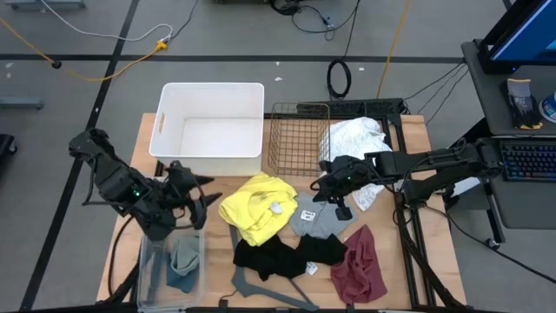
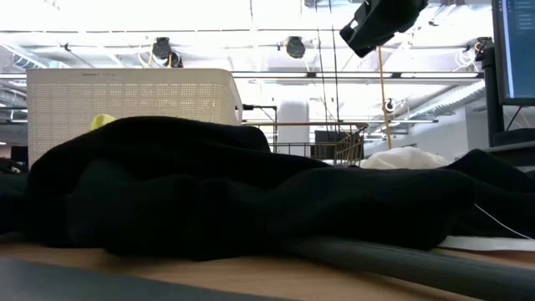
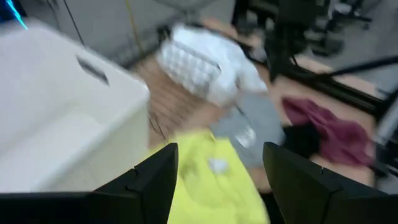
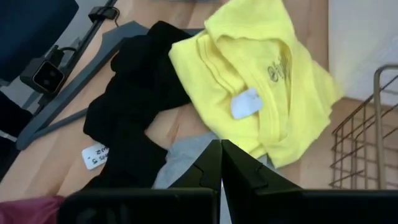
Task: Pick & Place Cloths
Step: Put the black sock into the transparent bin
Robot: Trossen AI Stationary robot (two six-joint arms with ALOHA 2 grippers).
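While cloths lie spread across the table [image 1: 430, 130], risk sits mostly in snagging. White cloth [image 1: 356, 137] beside the wire basket [image 1: 297, 137]; yellow cloth [image 1: 258, 205] mid-table, touching grey-blue cloth [image 1: 320, 219]; black cloth [image 1: 282, 255] overlapping the hanger [image 1: 261, 287]; maroon cloth [image 1: 360, 265] beside; green cloth [image 1: 184, 261] in a clear bin [image 1: 148, 269]. Left gripper [image 1: 195, 193] near yellow, fingers apart, empty. Right gripper [image 1: 334, 193] above grey-blue, fingers together, empty. Likely to drag 2 touching cloths at once, or lift the hanger with black.
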